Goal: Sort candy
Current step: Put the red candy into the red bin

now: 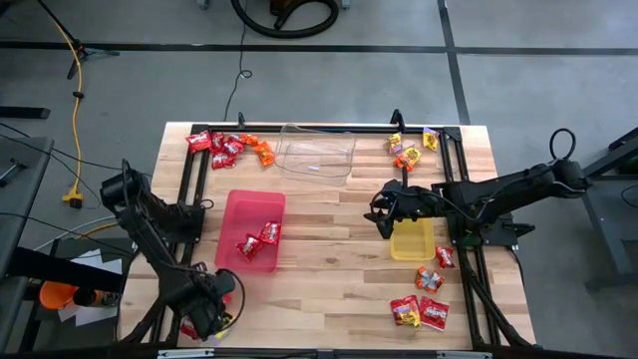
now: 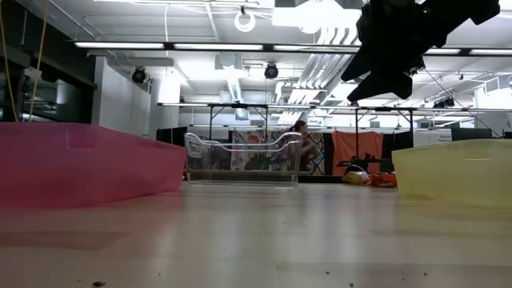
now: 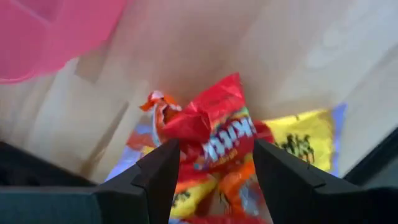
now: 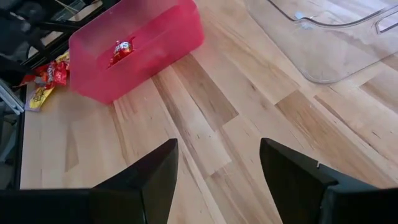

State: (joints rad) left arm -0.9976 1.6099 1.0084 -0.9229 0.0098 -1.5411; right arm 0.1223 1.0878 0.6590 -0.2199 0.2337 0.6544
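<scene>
Small shiny wrapped candy lies in piles at the table's corners: far left (image 1: 229, 150), far right (image 1: 409, 150), near right (image 1: 424, 299) and near left (image 1: 189, 329). Two red packets (image 1: 257, 239) lie in the red tray (image 1: 239, 204). My left gripper (image 1: 214, 317) hangs open over the near-left pile. In the left wrist view its fingers (image 3: 216, 149) stand on either side of a crumpled red packet (image 3: 211, 121) that lies on yellow and orange packets. My right gripper (image 1: 382, 214) is open and raised above the table beside the yellow tray (image 1: 414, 244); it holds nothing (image 4: 217, 149).
A clear tray (image 1: 317, 152) stands at the far middle of the table. Black frame rails run along the table's left and right sides. Bare wood lies between the red and yellow trays. In the low view the right gripper (image 2: 400, 48) hangs well above the tabletop.
</scene>
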